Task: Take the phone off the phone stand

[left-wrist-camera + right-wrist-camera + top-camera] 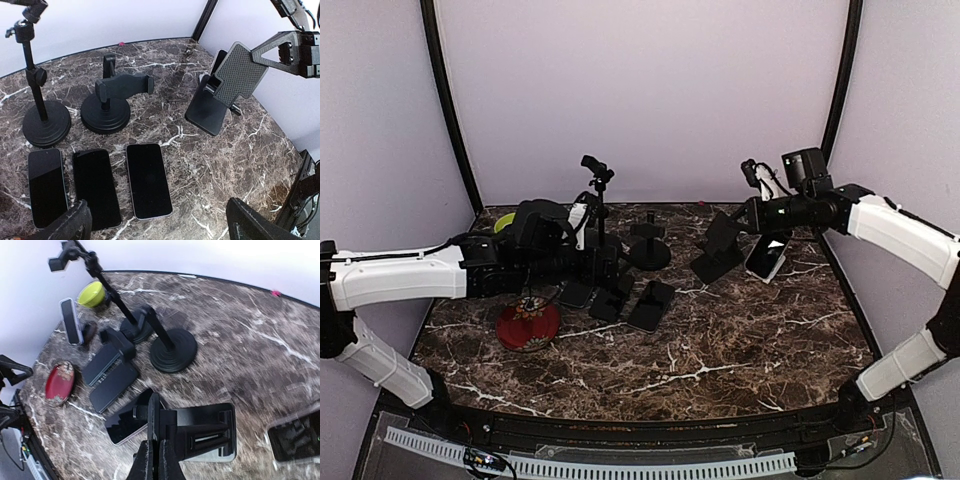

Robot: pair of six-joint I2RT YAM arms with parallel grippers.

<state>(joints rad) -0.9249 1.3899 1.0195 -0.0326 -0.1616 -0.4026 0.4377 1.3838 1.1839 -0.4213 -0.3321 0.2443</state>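
The right end effector [152, 450] is pinching the back plate of the black folding plastic phone stand [200, 432] beside a dark rectangular phone [295, 437], while the left end effector [159, 220] is hovering spread wide.

Black phone stand [237, 75], brown white-veined marble table [720, 350], red plate [528, 325], lime bowl [92, 294]

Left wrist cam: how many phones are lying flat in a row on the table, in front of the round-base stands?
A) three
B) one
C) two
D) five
A: the left phone, middle phone and right phone lie flat, screens up, side by side on the table.
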